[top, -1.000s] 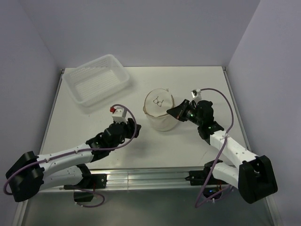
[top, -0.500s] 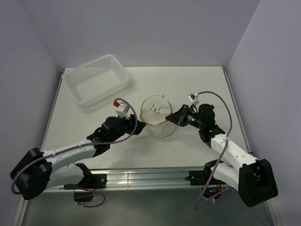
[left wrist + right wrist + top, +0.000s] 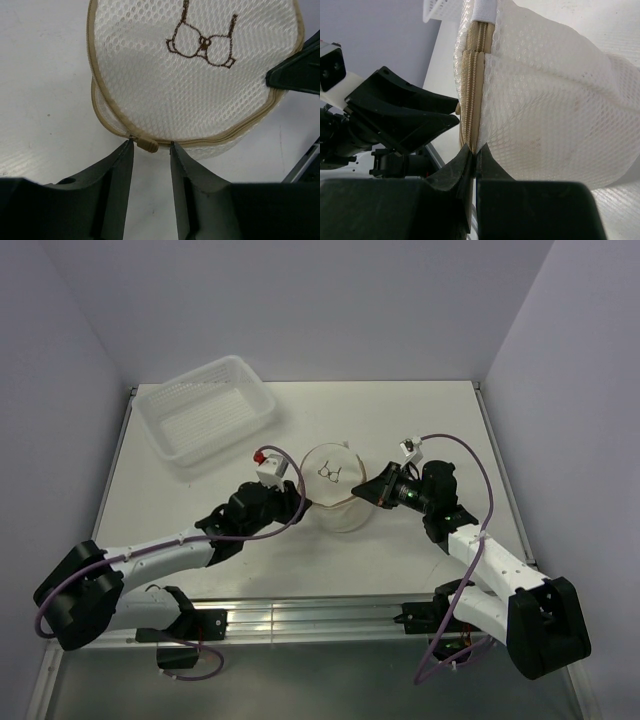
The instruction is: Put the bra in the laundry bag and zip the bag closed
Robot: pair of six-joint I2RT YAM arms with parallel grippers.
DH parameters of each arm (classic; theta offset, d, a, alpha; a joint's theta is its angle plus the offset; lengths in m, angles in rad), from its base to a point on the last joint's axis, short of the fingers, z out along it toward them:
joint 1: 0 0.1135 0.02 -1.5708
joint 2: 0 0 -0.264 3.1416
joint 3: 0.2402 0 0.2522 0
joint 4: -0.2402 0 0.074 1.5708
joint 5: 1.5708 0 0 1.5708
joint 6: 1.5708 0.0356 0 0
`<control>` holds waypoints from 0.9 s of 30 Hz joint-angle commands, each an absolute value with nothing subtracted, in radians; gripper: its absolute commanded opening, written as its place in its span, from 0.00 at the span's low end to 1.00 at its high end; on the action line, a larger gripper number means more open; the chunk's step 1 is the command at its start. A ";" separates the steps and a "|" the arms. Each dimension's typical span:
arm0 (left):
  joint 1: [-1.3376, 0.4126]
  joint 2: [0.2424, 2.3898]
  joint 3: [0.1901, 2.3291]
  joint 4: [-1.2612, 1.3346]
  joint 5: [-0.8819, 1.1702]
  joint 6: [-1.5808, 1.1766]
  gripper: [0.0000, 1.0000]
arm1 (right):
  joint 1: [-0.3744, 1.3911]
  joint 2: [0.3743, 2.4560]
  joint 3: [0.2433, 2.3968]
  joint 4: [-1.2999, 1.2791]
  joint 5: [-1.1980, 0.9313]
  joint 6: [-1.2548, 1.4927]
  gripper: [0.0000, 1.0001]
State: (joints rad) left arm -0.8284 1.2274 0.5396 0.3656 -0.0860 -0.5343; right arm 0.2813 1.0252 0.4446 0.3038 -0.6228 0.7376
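The white mesh laundry bag [image 3: 335,485] stands mid-table with its bra-icon disc up and a tan zipper round the rim. In the left wrist view the bag [image 3: 195,75] fills the top, and its tan zipper pull [image 3: 146,145] lies between the tips of my open left gripper [image 3: 151,146]. My right gripper [image 3: 370,490] is shut on the bag's zipper rim [image 3: 472,90] at its right side. The bra is hidden from view.
A white perforated plastic basket [image 3: 207,410] stands at the back left. Walls close the table on the left, back and right. A metal rail runs along the near edge.
My left gripper has moved right and forward up to the bag's near-left rim, onto the zipper pull. The bag has shifted slightly towards the near edge and my right gripper has stayed pinched on its rim.
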 commanded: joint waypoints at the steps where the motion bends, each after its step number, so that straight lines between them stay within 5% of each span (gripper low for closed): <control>1: -0.850 1.250 0.592 0.345 -0.156 -0.483 0.41 | 0.275 1.023 0.457 0.368 -0.647 0.726 0.00; 7: -0.853 1.267 0.609 0.347 -0.164 -0.469 0.39 | 0.273 1.022 0.453 0.368 -0.650 0.723 0.00; 17: -0.854 1.250 0.618 0.334 -0.215 -0.466 0.00 | 0.275 1.019 0.451 0.359 -0.657 0.716 0.00; 23: -0.854 1.266 0.627 0.330 -0.181 -0.462 0.02 | 0.273 1.003 0.457 0.345 -0.653 0.710 0.00; 25: -0.854 1.266 0.623 0.337 -0.163 -0.465 0.20 | 0.273 1.003 0.457 0.344 -0.650 0.710 0.00; 27: -0.854 1.269 0.617 0.347 -0.158 -0.463 0.27 | 0.275 1.006 0.457 0.344 -0.652 0.710 0.00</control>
